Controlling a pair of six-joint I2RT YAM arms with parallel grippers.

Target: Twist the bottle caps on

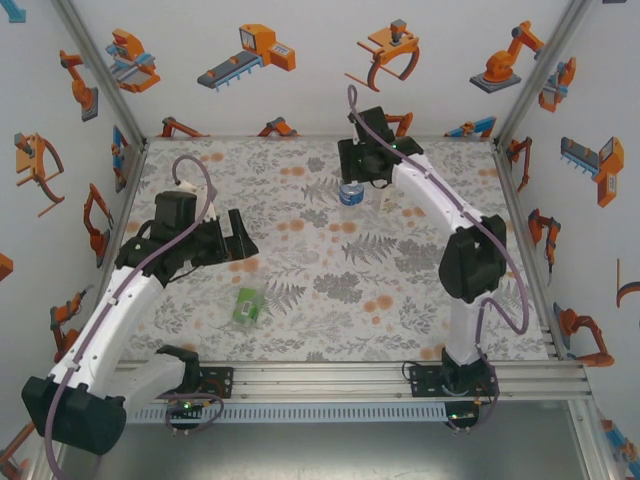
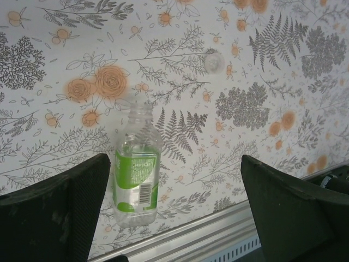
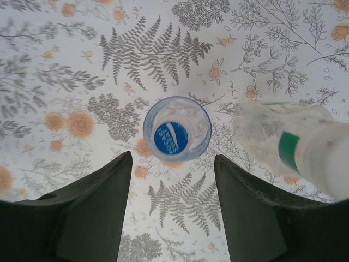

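right wrist view: right claw (image 3: 173,159), spread empty, above an upright clear blue-labelled bottle (image 3: 177,129).

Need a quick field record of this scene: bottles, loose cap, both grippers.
green-labelled bottle: lying on its side, neck looks bare
loose cap: apart, past that bottle's neck
blue-labelled bottle: upright, under the right gripper
slim bottle: close beside the blue-labelled one
left gripper: open, empty
right gripper: open, holding nothing

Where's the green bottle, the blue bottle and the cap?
green bottle (image 2: 136,176): left wrist view, its label.
blue bottle (image 3: 177,131): right wrist view, its top from above.
cap (image 2: 212,60): left wrist view, its middle.
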